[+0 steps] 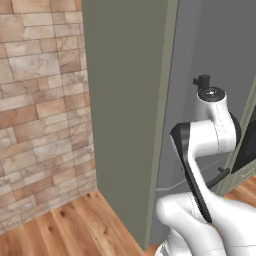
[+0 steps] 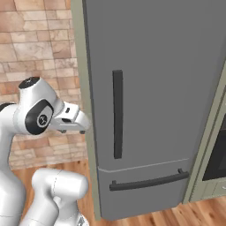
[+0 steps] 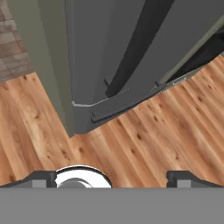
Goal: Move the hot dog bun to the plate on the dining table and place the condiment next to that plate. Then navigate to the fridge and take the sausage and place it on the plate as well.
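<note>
The fridge (image 2: 159,88) stands right in front of me with its grey door closed. A dark vertical handle (image 2: 117,114) runs down the upper door, and a dark bar handle (image 2: 150,181) crosses the bottom drawer. In the left base view the fridge (image 1: 125,100) shows its grey-green side panel. My gripper (image 3: 113,179) is open and empty, its fingertips (image 3: 41,178) wide apart, looking down at the drawer handle (image 3: 127,103) and the floor. The hand hangs left of the fridge's edge. The hot dog bun, plate, dining table, condiment and sausage are out of view.
A tan brick wall (image 1: 40,110) runs to the left of the fridge. Wooden floor (image 3: 153,140) lies in front of it. To the right, a built-in oven (image 2: 218,154) with a dark window sits in a sage-green cabinet frame.
</note>
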